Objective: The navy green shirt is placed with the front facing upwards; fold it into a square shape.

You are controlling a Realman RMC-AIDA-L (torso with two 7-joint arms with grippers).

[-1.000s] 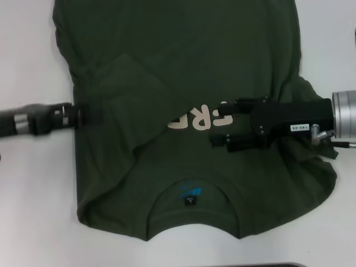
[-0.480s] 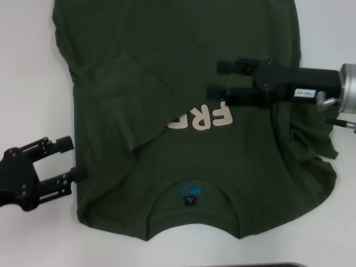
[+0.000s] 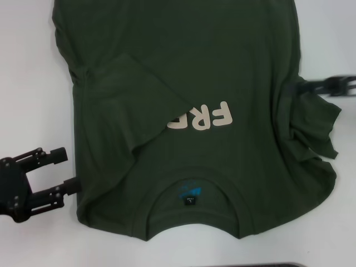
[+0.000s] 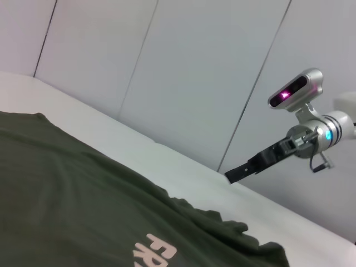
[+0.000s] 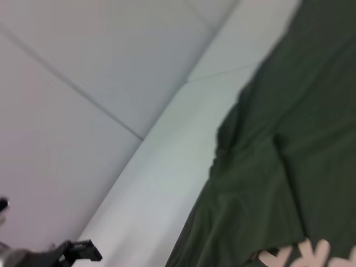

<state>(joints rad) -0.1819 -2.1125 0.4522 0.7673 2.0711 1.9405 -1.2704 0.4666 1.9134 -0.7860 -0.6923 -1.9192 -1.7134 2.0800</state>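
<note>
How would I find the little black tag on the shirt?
Find the big dark green shirt spread across the white table. Follow it to the round neck opening at the edge nearest the camera, below the cream letters. Inside the collar, under a blue label, sits the small black tag, the only black square on the cloth.

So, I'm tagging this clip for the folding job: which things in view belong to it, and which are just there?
Part of the job:
- navy green shirt, spread out, one sleeve folded in over its print
- left hand, open at the shirt's edge
- right hand, at the crumpled sleeve on the other side

Just there:
- white table
- panelled wall
</note>
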